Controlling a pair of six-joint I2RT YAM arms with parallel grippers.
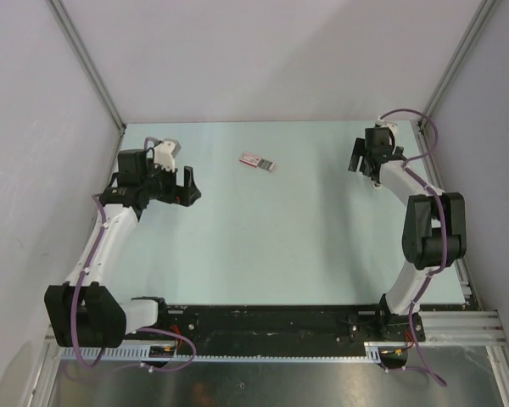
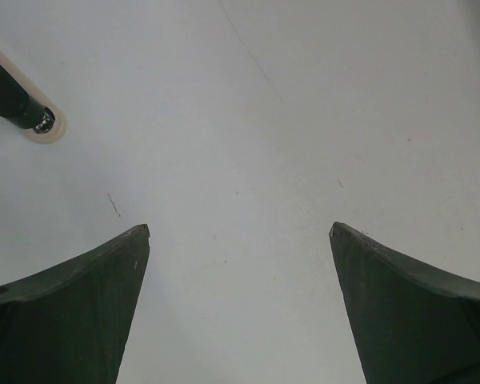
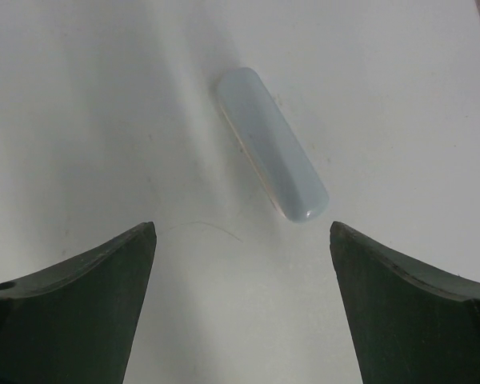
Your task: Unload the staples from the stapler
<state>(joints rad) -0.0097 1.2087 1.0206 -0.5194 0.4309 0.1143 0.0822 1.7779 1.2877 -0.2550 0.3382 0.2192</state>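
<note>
The stapler (image 3: 272,144) lies near the far right corner of the bench (image 1: 263,246), just ahead of your wide, empty right tool (image 3: 242,228), its length slanted across the gap. Your left tool (image 2: 238,228), also wide, is well apart.

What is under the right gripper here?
A pale oblong stapler lies flat on the table, just ahead of the open right gripper, untouched. From the top camera, that gripper hides it.
</note>
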